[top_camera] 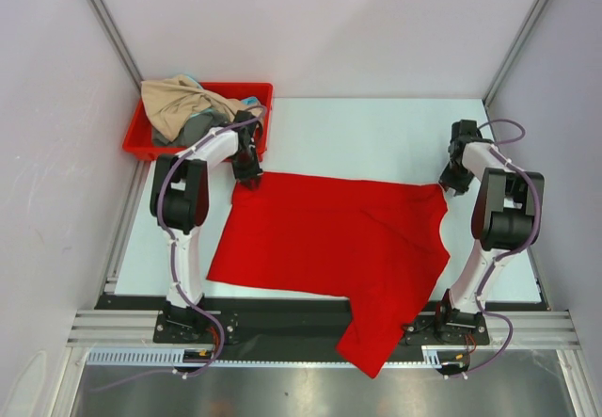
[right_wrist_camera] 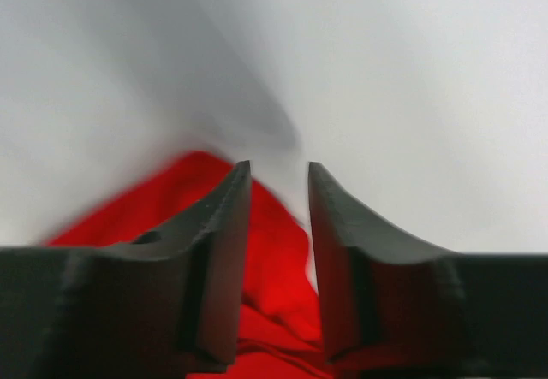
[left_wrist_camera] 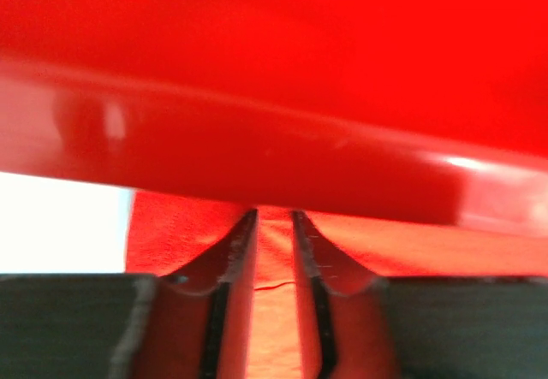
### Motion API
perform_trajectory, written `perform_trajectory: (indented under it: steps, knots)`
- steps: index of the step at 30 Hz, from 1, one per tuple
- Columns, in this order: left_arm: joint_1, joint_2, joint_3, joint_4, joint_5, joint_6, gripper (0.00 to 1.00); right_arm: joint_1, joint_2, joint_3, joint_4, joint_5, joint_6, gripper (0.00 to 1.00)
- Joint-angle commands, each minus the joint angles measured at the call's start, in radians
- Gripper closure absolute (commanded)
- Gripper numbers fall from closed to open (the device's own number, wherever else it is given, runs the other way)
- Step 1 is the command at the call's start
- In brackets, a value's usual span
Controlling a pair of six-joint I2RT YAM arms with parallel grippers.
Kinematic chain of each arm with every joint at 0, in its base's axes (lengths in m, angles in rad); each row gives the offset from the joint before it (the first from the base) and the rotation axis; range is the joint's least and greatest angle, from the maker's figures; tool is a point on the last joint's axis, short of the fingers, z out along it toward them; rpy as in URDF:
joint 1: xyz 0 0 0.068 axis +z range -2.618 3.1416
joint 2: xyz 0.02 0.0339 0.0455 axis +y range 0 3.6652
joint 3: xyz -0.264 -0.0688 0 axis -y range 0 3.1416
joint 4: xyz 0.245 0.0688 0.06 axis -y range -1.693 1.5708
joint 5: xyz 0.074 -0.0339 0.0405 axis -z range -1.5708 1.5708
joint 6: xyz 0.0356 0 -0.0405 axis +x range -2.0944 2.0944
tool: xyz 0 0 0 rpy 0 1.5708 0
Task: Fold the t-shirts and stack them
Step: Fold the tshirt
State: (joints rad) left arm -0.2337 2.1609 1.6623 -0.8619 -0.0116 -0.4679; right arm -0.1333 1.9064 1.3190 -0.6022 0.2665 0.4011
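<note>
White walls box in a pale table [top_camera: 376, 135] where the red t-shirt [top_camera: 329, 238] lies spread, one sleeve hanging over the near edge. The left gripper [left_wrist_camera: 274, 225] and right gripper [right_wrist_camera: 278, 178] stand slightly apart at its far corners, cloth between their fingers. Spreading looks finished; next comes folding, while the other t-shirts [top_camera: 183, 106] wait in the red tray [top_camera: 136, 139].

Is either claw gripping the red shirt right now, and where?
Both claws sit at the red t-shirt's far corners, left claw and right claw with cloth between the fingers, but whether either is clamped cannot be told.
</note>
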Motion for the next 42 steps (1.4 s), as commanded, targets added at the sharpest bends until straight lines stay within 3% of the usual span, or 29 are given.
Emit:
perform_trajectory:
  steps: [1,4,6,10,11,15,19,24,42]
  knots:
    - [0.002,-0.047,-0.007,0.064,-0.088,0.031,0.7,-0.012,-0.096,0.065,-0.155,0.111,0.022,0.6]
    - [-0.013,-0.096,-0.004,0.052,-0.087,0.038,0.64,0.01,-0.173,0.054,-0.208,0.097,0.013,0.5]
    - [-0.019,-0.136,-0.012,0.05,-0.08,0.041,0.64,0.04,-0.242,0.043,-0.209,0.059,-0.028,0.5]
    - [-0.035,-0.197,-0.047,0.067,-0.045,0.046,0.64,0.124,-0.29,-0.048,-0.147,-0.342,-0.088,0.59]
    - [-0.038,-0.205,-0.055,0.067,-0.034,0.048,0.63,0.176,-0.297,-0.067,-0.133,-0.367,-0.085,0.6]
    - [-0.065,-0.233,-0.056,0.07,0.042,0.067,0.65,0.241,-0.274,-0.125,-0.091,-0.388,-0.087,0.65]
    - [-0.117,-0.262,-0.064,0.081,0.093,0.089,0.66,0.247,-0.239,-0.13,-0.116,-0.352,-0.12,0.54]
    - [-0.156,-0.289,-0.114,0.1,0.114,0.091,0.66,0.242,-0.193,-0.133,-0.148,-0.326,-0.18,0.48]
    - [-0.161,-0.273,-0.111,0.1,0.107,0.092,0.65,0.233,-0.148,-0.167,-0.12,-0.377,-0.199,0.5]
